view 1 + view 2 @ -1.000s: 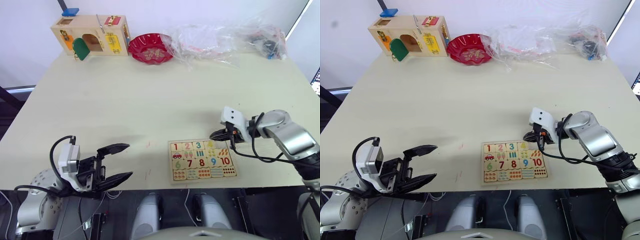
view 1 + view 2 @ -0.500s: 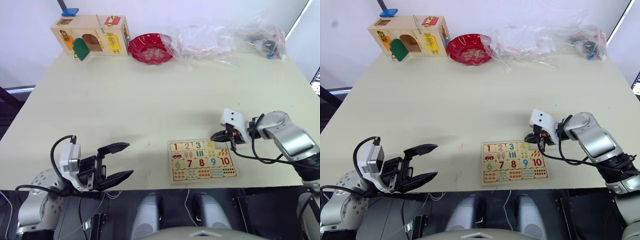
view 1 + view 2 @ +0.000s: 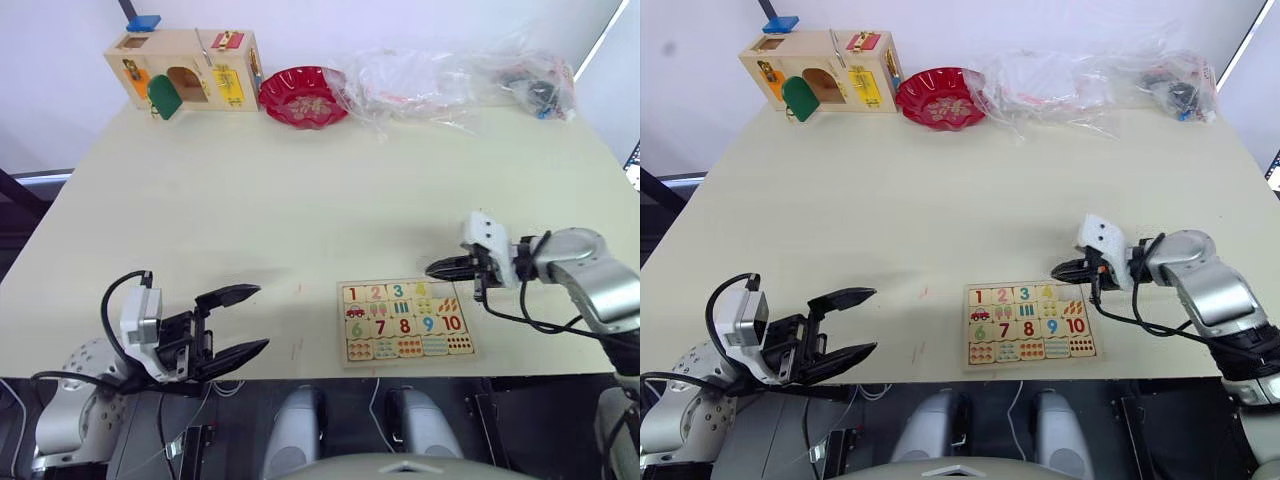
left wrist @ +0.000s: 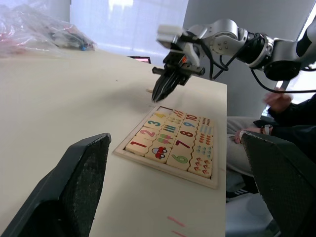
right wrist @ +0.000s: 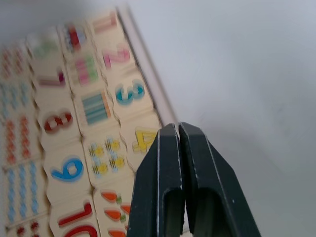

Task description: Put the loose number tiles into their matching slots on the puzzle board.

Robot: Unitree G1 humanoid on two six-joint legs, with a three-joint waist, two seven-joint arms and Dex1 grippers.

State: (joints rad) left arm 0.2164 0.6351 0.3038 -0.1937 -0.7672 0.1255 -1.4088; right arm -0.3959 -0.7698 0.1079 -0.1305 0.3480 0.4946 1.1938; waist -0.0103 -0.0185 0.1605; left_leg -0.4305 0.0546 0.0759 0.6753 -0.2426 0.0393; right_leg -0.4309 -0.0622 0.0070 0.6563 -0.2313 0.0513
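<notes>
The puzzle board lay flat near the front edge of the surface, on the robot's right side, within reach of the right arm. Its top row showed the tiles 1, 2, 3 and 4 seated in their slots. The slot at the row's right end was empty, so the 5 was not yet seated.

The right end effector hung just above the board's top right corner, its two black fingers pressed together with nothing between them. This closed, pointed posture probably suited pressing or nudging a tile flush rather than gripping one.

The left end effector hovered at the front left edge of the surface, well apart from the board, fingers spread wide and empty. It was likely parked clear to leave the right arm unobstructed.

A loose tile was visible on the surface beside the board.
</notes>
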